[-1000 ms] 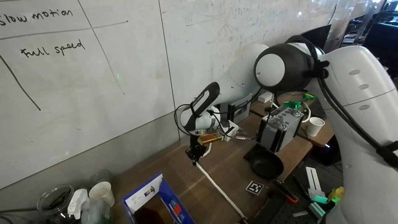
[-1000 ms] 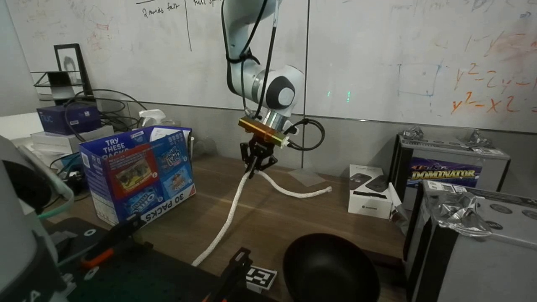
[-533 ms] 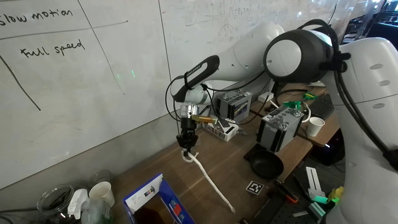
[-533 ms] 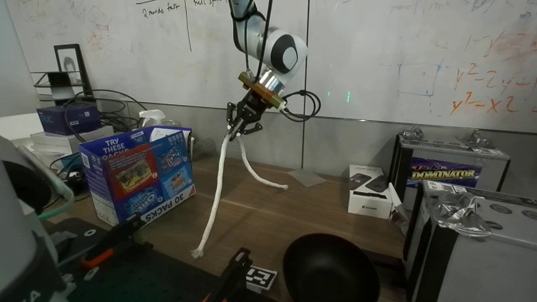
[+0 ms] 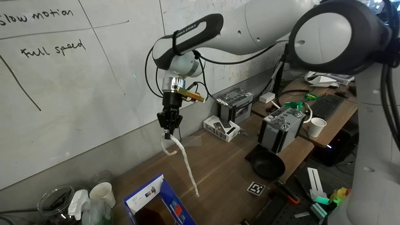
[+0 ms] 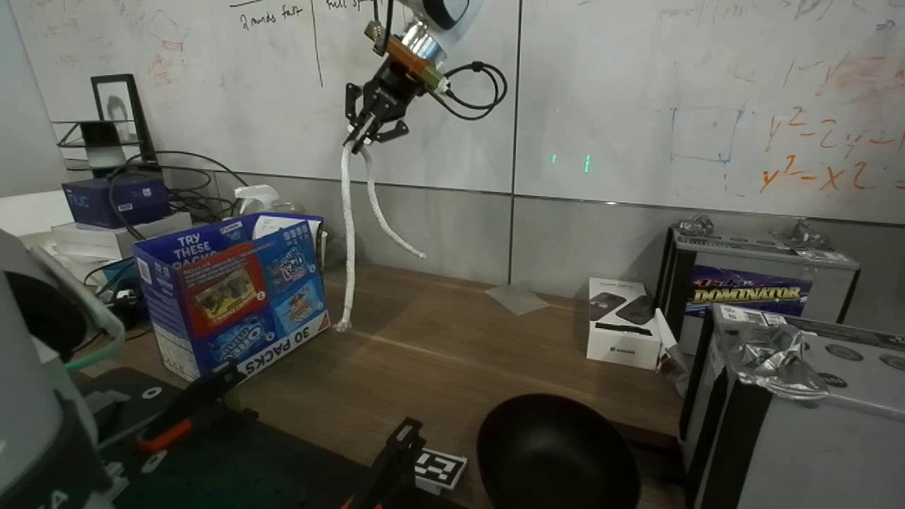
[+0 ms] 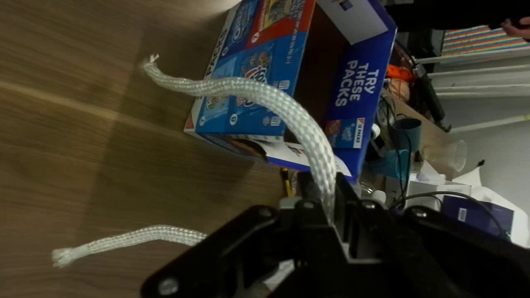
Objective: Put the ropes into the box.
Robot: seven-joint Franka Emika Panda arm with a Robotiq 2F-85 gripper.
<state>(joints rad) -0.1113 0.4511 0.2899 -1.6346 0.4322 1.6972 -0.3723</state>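
My gripper [image 5: 167, 135] is shut on the white rope [image 5: 187, 159], near its middle, high above the table. It also shows in an exterior view [image 6: 355, 141], higher than the box and to its right. Both rope ends hang free, one longer, in both exterior views. In the wrist view the rope [image 7: 304, 126] leaves the fingertips and crosses in front of the box [image 7: 352, 109]. The blue box [image 6: 233, 283] stands upright with its top open; its rim [image 5: 176, 200] is below and in front of the gripper. The bottom of the box is too dark to see. One rope shows.
A paper cup [image 5: 103, 193], a clear jar [image 5: 56, 200] and a spray bottle [image 5: 78, 203] stand beside the box. A whiteboard wall [image 6: 601, 85] rises behind the table. A black bowl [image 6: 558, 452], a white carton [image 6: 622, 343] and grey devices [image 6: 799, 424] stand farther off.
My gripper has risen and moved toward the box with the rope in it. The rope's ends, low at the table before, now hang higher and nearer the box. The box has not moved.
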